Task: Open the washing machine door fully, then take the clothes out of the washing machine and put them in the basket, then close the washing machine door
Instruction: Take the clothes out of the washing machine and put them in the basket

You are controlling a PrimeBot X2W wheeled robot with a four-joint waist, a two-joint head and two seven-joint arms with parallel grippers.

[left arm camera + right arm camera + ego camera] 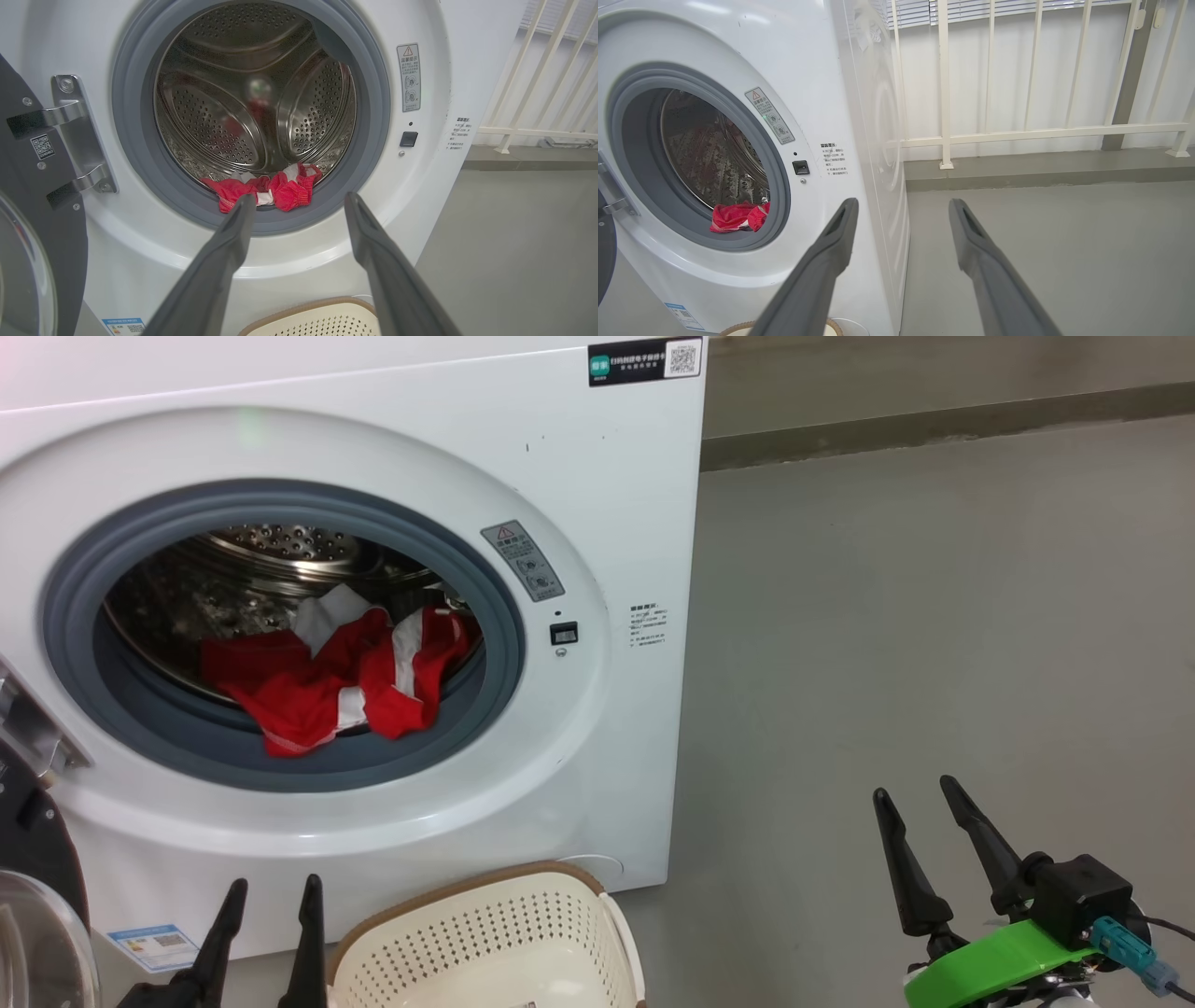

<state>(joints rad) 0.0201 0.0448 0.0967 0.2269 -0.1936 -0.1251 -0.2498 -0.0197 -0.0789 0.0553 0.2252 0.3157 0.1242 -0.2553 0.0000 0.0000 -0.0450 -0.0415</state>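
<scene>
You're looking down at the white washing machine (607,476) with its mouth uncovered. The door (42,859) hangs at the lower left edge, its black rim and clear glass bowl partly in frame. Inside the grey rubber ring (280,765), the red clothes (345,672) with white stripes lie heaped at the front of the steel drum (280,543), one red edge draped over the ring's lower lip. The cream basket (485,926) sits just in front of the machine, below the opening. Your left pincer (275,887) rises just left of the basket, fingers apart – your right pincer (915,791) stands well off to the right over the grey floor (934,616), fingers spread too
</scene>
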